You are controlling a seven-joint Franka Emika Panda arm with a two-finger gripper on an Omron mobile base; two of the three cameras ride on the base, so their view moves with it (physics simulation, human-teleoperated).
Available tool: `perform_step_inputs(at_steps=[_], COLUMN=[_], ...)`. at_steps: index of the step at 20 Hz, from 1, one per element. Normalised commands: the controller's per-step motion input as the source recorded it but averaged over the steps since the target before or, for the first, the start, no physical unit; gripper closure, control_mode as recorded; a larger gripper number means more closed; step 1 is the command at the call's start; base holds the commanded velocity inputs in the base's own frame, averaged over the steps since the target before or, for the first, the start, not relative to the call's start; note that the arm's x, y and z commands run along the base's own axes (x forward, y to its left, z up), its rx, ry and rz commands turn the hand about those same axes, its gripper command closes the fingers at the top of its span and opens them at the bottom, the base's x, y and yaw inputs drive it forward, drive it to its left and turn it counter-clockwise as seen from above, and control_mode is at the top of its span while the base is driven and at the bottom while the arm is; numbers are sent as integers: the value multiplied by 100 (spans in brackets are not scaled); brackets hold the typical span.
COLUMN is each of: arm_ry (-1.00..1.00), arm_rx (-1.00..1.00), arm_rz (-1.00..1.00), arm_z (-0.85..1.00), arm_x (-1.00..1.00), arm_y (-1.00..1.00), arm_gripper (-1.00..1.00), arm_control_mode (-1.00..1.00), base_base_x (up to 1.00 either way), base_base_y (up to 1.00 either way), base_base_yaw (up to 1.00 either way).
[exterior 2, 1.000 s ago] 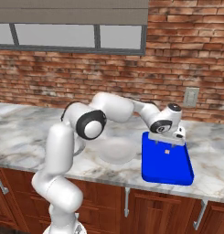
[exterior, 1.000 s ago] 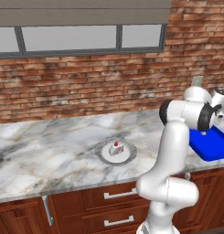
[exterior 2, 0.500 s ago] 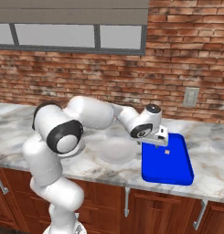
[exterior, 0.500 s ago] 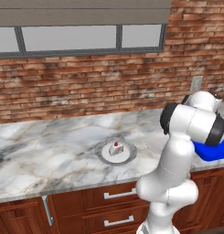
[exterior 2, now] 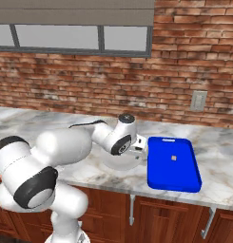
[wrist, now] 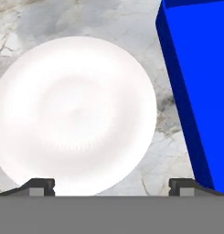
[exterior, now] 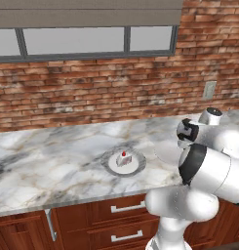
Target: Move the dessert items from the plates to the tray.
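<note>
Two dark fingertips (wrist: 42, 185) set wide apart with nothing between them: gripper (wrist: 112, 186) open and empty, hanging over the bare pale plate (wrist: 77, 114), just beside the left wall of the blue tray (wrist: 200, 91)

Small tan morsel (exterior 2: 173, 158) lying near the middle of the tray, so probably half the job done. White cake bit (exterior: 123, 158) with its red top sitting upright on the grey-rimmed plate (exterior: 111, 167), well apart to the left of the arm.

Likely next: swing left across to that plate. Best done by lifting clear of the pale plate first, then coming down straight over the cake with the fingers either side of the white body, below the red top. Close gently, since so small a piece could tip or squirt out. Keep the tips just off the plate so as not to shove it along.

Grey-veined marble counter (exterior: 52, 161), smooth and level. Red-brown drawers (exterior: 111, 224) beneath, brick wall (exterior: 91, 97) behind, window (exterior: 72, 41) above, pale wall socket (exterior 2: 198, 100) to the right
</note>
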Motion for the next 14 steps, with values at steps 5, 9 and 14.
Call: perform_step_inputs(at_steps=[5, 9, 14], arm_ry=[12, 17, 17], arm_rx=[0, -1, 0], arm_rz=[1, 9, 7], arm_z=[20, 15, 26], arm_x=[4, 2, 6], arm_y=[99, 99, 92], arm_gripper=[-100, -100, -100], arm_control_mode=[-100, -100, -100], base_base_x=[0, 0, 0], base_base_y=[0, 0, 0], base_base_yaw=[0, 0, 0])
